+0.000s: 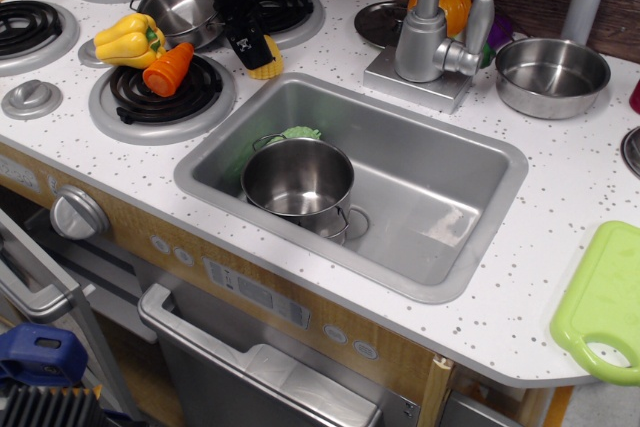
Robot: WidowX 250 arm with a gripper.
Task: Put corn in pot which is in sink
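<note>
Grasping is the step in hand: the pincer (250,50) is lowered over the corn (267,65), which lies on the white speckled surface (560,237) just beyond the far left corner of the sink (470,277), between the burner (160,97) holding the carrot (166,68) and the one behind it. Only the lower right part of the yellow cob is seen past the black fingers, so the pincer appears set around it, but whether it is closed on the corn or merely poised about it cannot be told from this view. No lift is judged to have begun, since the corn seems to rest on the surface. The pot (297,179) stands upright in the left half of the sink, its mouth open and nothing visible inside, with a green object (298,133) tucked behind it against the basin wall. Most of the task is thus judged to remain. A firm closure on the tapered, bumpy cob is called for next, then a lift clear of the sink rim, a short carry toward the near right, and a release made centred above the pot's mouth. Care is needed with the yellow pepper (128,39) and the shallower steel pot (183,7) just beside the arm, and with the faucet (432,22) to the right, none of which should be brushed.
</note>
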